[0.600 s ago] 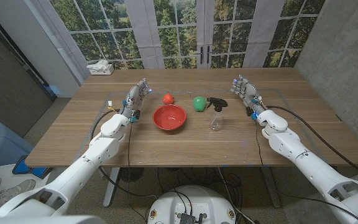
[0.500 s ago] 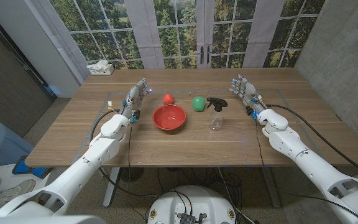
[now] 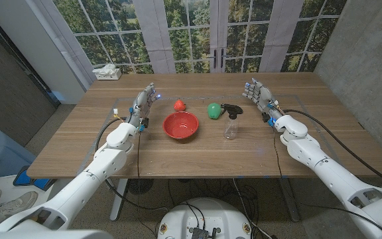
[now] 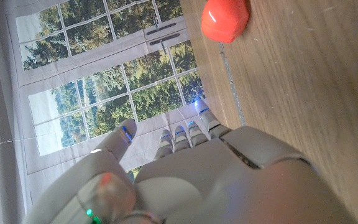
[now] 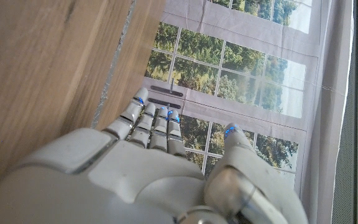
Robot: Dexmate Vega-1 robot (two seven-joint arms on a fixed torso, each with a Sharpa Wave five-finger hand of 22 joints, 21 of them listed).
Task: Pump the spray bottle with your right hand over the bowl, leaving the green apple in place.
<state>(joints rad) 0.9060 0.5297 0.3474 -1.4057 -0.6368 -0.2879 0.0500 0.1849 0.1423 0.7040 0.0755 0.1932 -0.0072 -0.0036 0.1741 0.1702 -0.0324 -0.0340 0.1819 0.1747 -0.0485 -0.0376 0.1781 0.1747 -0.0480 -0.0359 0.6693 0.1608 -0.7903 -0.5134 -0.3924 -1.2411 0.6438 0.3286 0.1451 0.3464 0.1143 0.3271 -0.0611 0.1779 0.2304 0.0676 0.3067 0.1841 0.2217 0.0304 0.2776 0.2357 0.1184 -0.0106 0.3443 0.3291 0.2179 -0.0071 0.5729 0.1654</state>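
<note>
A clear spray bottle (image 3: pixel 231 123) with a black pump head stands upright near the table's middle. Left of it sits a red bowl (image 3: pixel 180 125), and a green apple (image 3: pixel 213 110) lies just behind the two. My right hand (image 3: pixel 260 97) is open, fingers stretched out, to the right of the bottle and apart from it; its palm (image 5: pixel 148 168) shows in the right wrist view. My left hand (image 3: pixel 146 101) is open on the bowl's far-left side, holding nothing; its palm (image 4: pixel 185 168) shows in the left wrist view.
A small red object (image 3: pixel 179 105) lies behind the bowl, also in the left wrist view (image 4: pixel 225 18). A white tissue box (image 3: pixel 107 72) sits at the far left corner of the wooden table (image 3: pixel 197 156). Windows and doors stand behind.
My right hand has drifted slightly left, toward the spray bottle. The green apple has shifted slightly right.
</note>
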